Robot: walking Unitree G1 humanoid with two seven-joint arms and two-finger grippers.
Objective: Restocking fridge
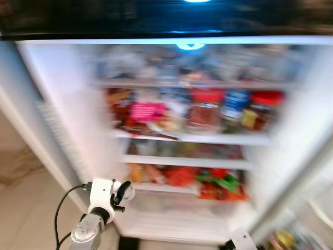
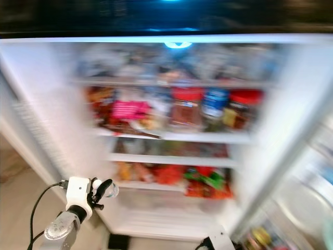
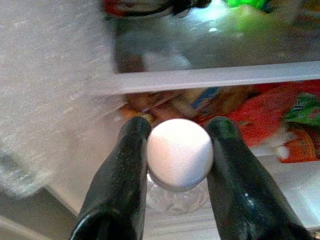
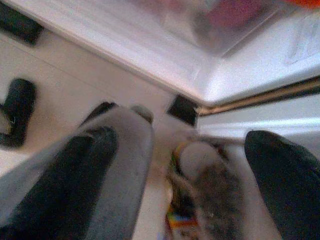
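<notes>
Looking straight into an open fridge here, everything pretty blurry. White walls, glass-looking shelves with pale front edges, lit from a bluish lamp at 12 o'clock. The middle shelf is packed edge to edge: red-lidded jars, a blue-capped jar, a pink packet. Lower shelves hold orange, red and green bags, too smeared to identify.

Left gripper sits at about 7 o'clock in the head views, just in front of the fridge's lower left corner, near the left inner wall. Its fingers are clamped on a small clear bottle with a round, smooth white cap; the glossy black fingers press the cap from both sides. So the bottle is in the left gripper, held at the level of the lowest shelves, with a white shelf edge right ahead of it and crinkly snack bags behind that. Open room looks tight toward the frosted side wall, more free below the shelf edge.

Right gripper hangs low, at roughly 5 o'clock, fingers spread wide with nothing between them. Below it are pale floor tiles, the fridge's bottom edge and some dark blurry stuff I can't make out. The fridge door stands open at 4 o'clock with things in its racks.
</notes>
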